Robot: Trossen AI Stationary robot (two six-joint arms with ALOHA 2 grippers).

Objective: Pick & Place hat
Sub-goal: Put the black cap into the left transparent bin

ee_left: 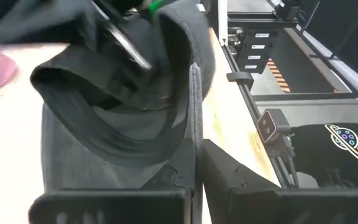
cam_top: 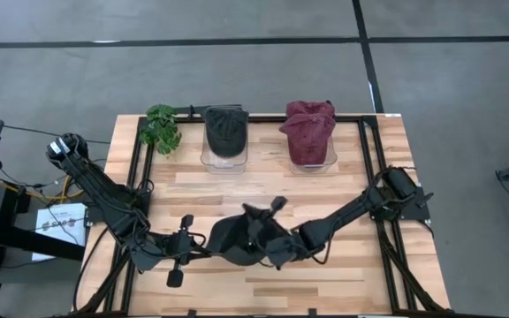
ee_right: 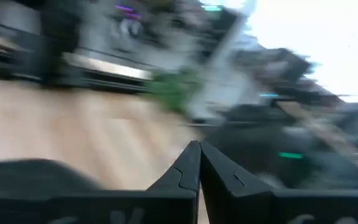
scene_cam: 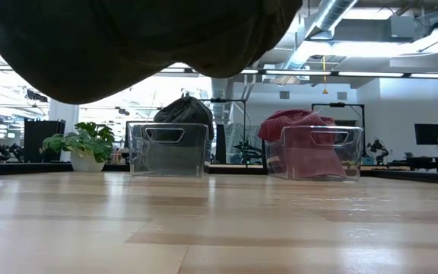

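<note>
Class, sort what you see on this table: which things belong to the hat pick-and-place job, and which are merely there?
Job: black hat, held up between left hand and right hand; two clear bins holding hats.
Merely there: potted plant.

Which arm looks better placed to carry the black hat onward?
Left, probably: the left gripper is shut on the hat, whose fabric sits between its fingers. The right gripper is shut on nothing visible.

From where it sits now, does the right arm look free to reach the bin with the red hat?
Probably yes: bare table lies between the right gripper and the bin with the red hat. Its gripper is shut by the black hat, though.
</note>
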